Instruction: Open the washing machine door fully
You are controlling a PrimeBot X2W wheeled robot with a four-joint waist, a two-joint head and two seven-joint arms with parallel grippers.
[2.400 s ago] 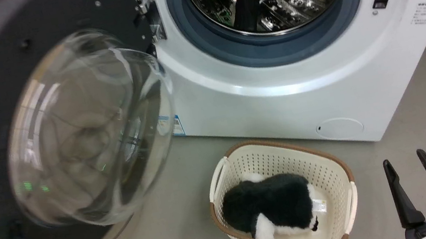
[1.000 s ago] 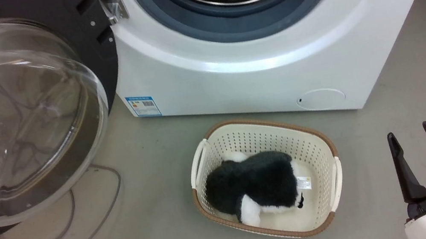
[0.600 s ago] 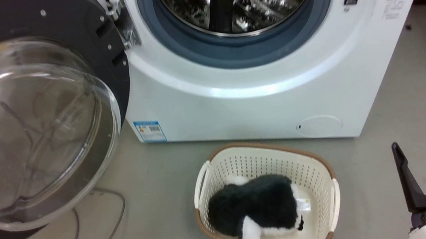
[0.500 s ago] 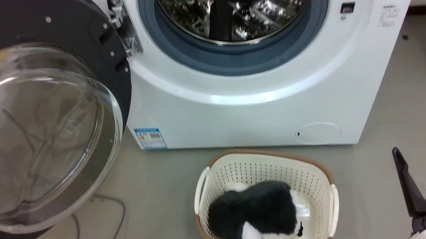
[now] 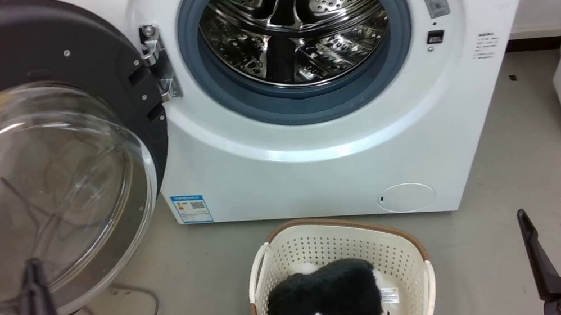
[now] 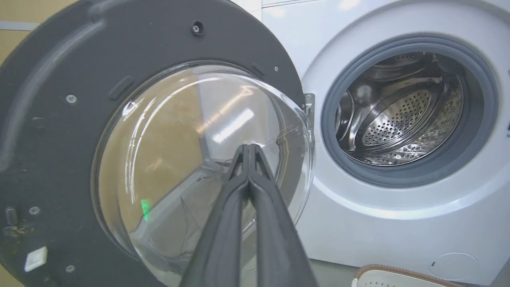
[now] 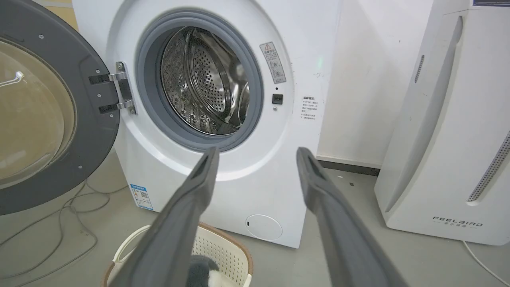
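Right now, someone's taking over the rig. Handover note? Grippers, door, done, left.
Grippers: left gripper shut and empty, pointing at the glass of the washing machine door; contact unclear. Right gripper open and empty, low, to the right of the basket.
Door: swung wide on its hinge to the left of the washing machine, inner face outward, drum exposed.
Done: door looks wide open.
Left: probably just confirm it is at its stop and draw the left arm clear.
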